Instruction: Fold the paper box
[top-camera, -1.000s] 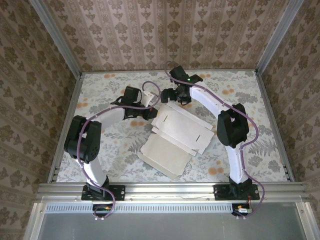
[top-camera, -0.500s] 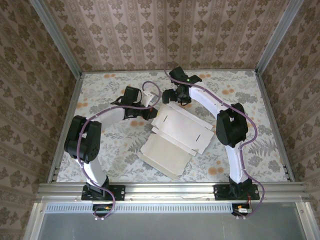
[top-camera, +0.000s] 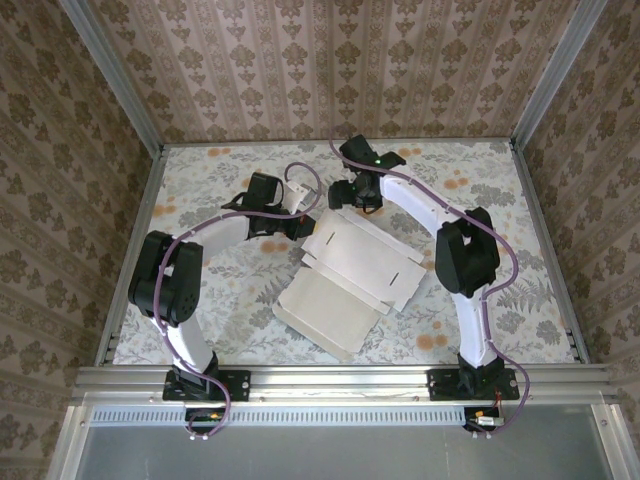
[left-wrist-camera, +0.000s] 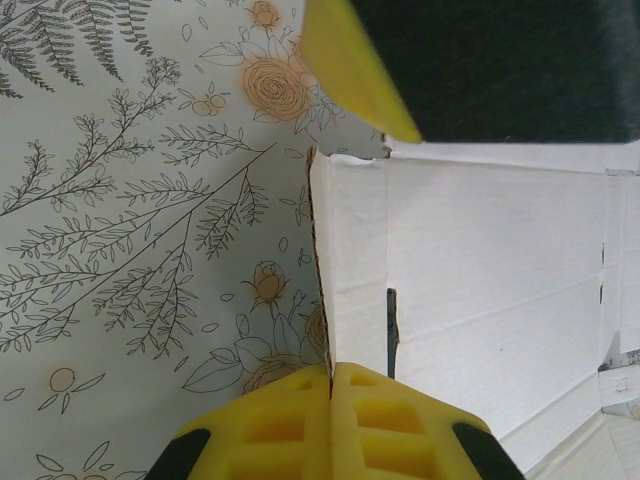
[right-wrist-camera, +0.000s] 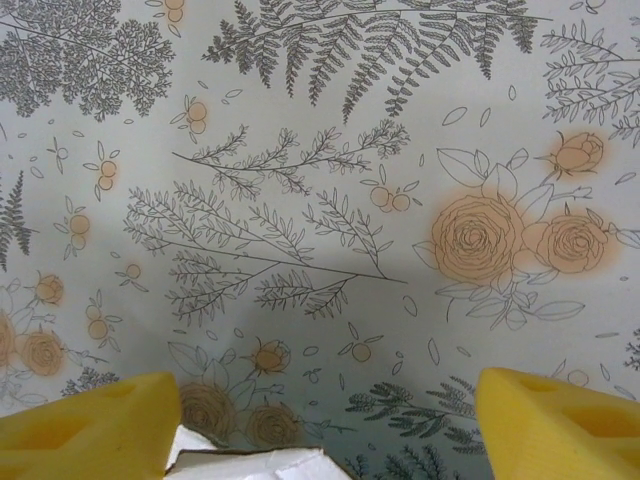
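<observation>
The paper box (top-camera: 355, 265) lies as a flat white tabbed sheet in the middle of the floral table. My left gripper (top-camera: 302, 226) is at the sheet's left edge. In the left wrist view its yellow fingers (left-wrist-camera: 330, 400) are shut on that raised edge of the box (left-wrist-camera: 480, 270), beside a narrow slot. My right gripper (top-camera: 352, 196) hovers at the sheet's far corner. Its yellow fingers (right-wrist-camera: 90, 425) stand wide apart, so the gripper (right-wrist-camera: 325, 430) is open. A white corner of the box (right-wrist-camera: 250, 465) pokes in next to its left finger, touching neither pad.
The floral table cover (top-camera: 470, 190) is bare to the far right and the near left. Patterned walls and a metal frame (top-camera: 140, 240) close in the work area. The right gripper's yellow finger and dark body (left-wrist-camera: 360, 60) hang above the sheet's far corner.
The right gripper has edged slightly toward the sheet's far corner. The sheet's near panel has shifted a little. The left gripper holds the same edge as before.
</observation>
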